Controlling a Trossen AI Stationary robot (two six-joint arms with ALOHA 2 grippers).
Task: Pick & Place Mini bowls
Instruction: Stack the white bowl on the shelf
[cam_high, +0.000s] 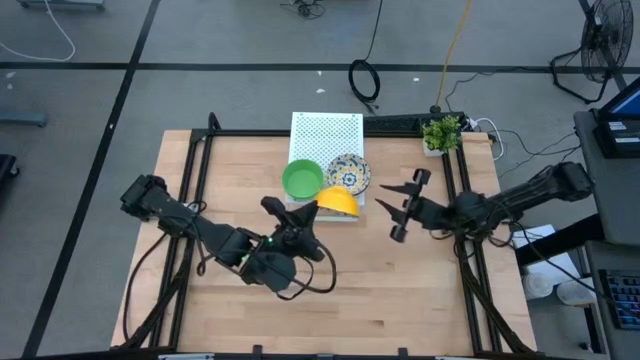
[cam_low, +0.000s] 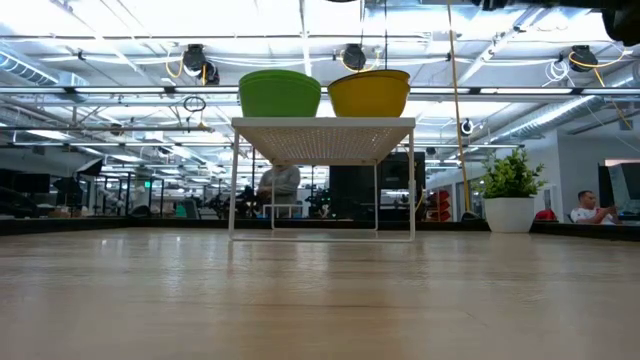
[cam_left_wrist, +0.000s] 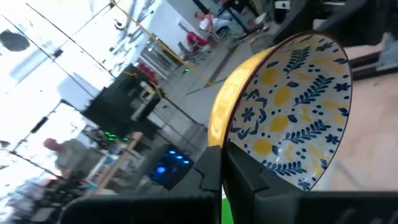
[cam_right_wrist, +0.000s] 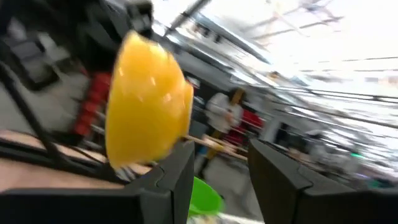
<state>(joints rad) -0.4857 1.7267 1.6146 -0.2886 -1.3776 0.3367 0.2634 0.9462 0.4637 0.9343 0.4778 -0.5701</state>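
Left claw clamped on a tilted floral bowl beside the white perforated box, green bowl on the box, right claw spread wide nearby

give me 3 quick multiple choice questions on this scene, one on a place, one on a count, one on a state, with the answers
1. Where does the green mini bowl sit?
A) on the bare table top
B) on the white perforated box
C) on the floor

2. How many mini bowls show in the high view?
A) three
B) five
C) six

3. What state is the right gripper in?
A) shut on a bowl
B) shut, holding nothing
C) open, holding nothing

Answers:
1 B: it rests on the box's top, next to a floral mini bowl.
2 A: the green one, the floral one on the box, and a tilted floral mini bowl held at its rim by the left gripper.
3 C: its fingers stand apart with nothing between them.
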